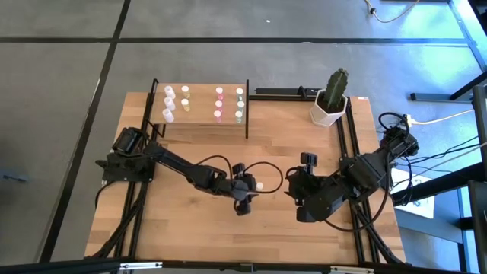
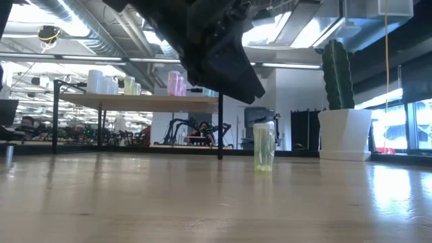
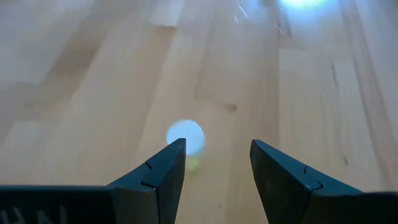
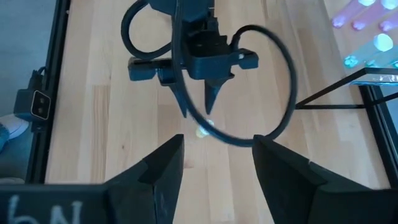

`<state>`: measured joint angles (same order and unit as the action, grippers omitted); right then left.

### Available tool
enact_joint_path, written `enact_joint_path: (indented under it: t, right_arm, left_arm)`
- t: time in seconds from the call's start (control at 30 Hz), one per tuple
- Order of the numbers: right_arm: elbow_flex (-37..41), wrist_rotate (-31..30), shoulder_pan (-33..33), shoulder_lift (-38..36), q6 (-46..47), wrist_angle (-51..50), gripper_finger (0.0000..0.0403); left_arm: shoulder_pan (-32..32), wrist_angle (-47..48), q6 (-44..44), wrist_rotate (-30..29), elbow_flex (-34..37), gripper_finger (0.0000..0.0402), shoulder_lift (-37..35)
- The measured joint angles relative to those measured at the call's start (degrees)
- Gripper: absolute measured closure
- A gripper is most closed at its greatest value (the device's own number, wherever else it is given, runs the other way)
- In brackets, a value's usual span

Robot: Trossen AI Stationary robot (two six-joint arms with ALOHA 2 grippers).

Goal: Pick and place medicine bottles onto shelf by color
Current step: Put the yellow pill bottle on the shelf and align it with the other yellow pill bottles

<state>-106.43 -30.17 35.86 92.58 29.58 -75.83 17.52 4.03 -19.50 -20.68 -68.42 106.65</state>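
Observation:
One pale green medicine bottle (image 2: 263, 146) with a white cap stands upright on its base on the tabletop near the middle (image 1: 259, 185). My left gripper (image 3: 217, 149) is open and hovers above it, fingers slanting down to the right. The bottle (image 3: 185, 138) shows just beyond the fingertips, toward one finger, untouched. My right gripper (image 4: 217, 146) is open and empty, a little to the bottle's right (image 1: 293, 186). It looks toward the left gripper and the bottle (image 4: 202, 132). The shelf (image 1: 202, 122) at the far side carries rows of white, pale yellow, pink and green bottles.
A white pot with a green cactus (image 1: 330, 99) stands at the far right corner, next to the shelf. Black cables loop from the left wrist (image 4: 273, 74) over the table's middle. Bare wood lies along the near edge (image 1: 228, 236).

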Motion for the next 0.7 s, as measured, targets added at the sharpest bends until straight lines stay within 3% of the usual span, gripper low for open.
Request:
enact_joint_path:
  t: [0.33, 0.7]
  right_arm:
    - [0.00, -0.13, 0.00, 0.00, -0.04, 0.26, 0.0211]
    - [0.00, -0.13, 0.00, 0.00, -0.04, 0.33, 0.0211]
  left_arm:
    - [0.00, -0.22, 1.06, 0.50, 0.00, 0.0225, 0.02]
    - [-2.50, -0.71, 2.11, 0.37, -0.02, 0.0132, 0.46]
